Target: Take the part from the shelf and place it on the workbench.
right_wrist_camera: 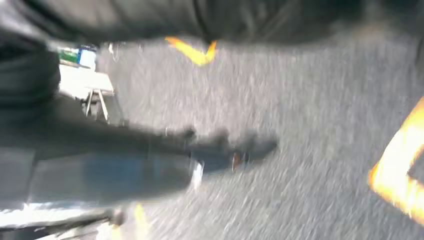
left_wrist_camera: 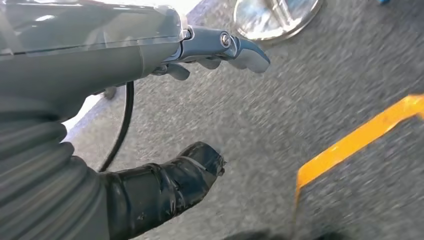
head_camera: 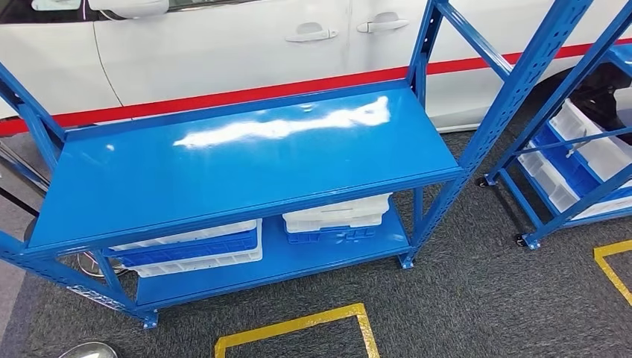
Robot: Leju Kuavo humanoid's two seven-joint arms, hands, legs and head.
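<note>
Nearest, the left hand point(left_wrist_camera: 200, 95) hangs over grey carpet point(left_wrist_camera: 310, 100), fingers apart and holding nothing: grey fingers reach out on one side, a black taped thumb point(left_wrist_camera: 170, 175) on the other. An orange floor line point(left_wrist_camera: 350, 145) runs past it and a shiny round base point(left_wrist_camera: 275, 17) lies beyond the fingertips. The right hand point(right_wrist_camera: 220, 150) is blurred in its wrist view; its fingers stretch over the carpet, and it is open.

From the head view, a yellow floor outline point(head_camera: 298, 328) lies on the carpet just in front of a blue rack point(head_camera: 246, 156). Its glossy top shelf is bare. On the lower shelf sit white and blue bins point(head_camera: 194, 250), with a second stack point(head_camera: 339, 216) beside them. I cannot tell which thing is the part. A second blue rack point(head_camera: 574, 149) stands to the right, holding white bins point(head_camera: 596, 142). Behind both stands a white car point(head_camera: 223, 45) with a red stripe.
</note>
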